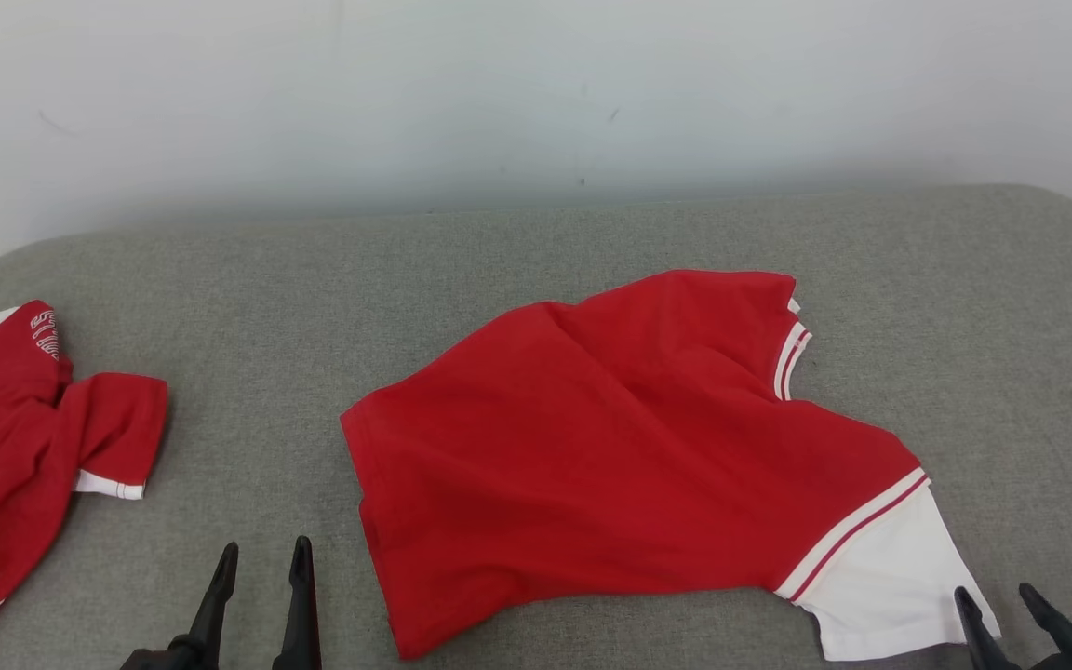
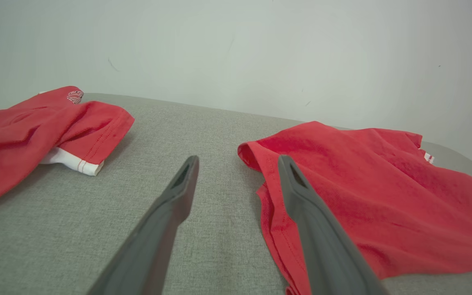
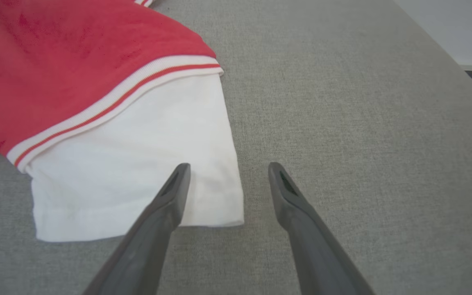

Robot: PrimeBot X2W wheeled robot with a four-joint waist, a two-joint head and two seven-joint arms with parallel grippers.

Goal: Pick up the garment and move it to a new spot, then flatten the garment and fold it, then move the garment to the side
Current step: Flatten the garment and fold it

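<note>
In the head view, the red garment (image 1: 629,447) lies spread but rumpled on the grey padded surface (image 1: 536,242), a little toward three o'clock of the middle. Its white sleeve (image 1: 890,577) trails to five o'clock. The right gripper (image 1: 992,596) sits at five o'clock, at that sleeve's outer edge, fingers apart. The left gripper (image 1: 265,549) stands at seven o'clock on bare grey, fingers parted, with nothing between them. A second red garment (image 1: 15,437) is bunched at nine o'clock, well apart from the first. A pale wall (image 1: 499,93) runs along twelve o'clock.

From the left wrist, the left gripper (image 2: 238,159) is spread wide over the grey. The garment (image 2: 383,184) is at three o'clock, its hem just beside one finger. The second garment (image 2: 23,131) lies at nine o'clock.

From the right wrist, the right gripper (image 3: 228,166) is splayed open and grips nothing. The white sleeve (image 3: 137,164) lies at nine o'clock, its near corner showing between the two fingers. The red body of the garment (image 3: 76,61) fills eleven o'clock.
</note>
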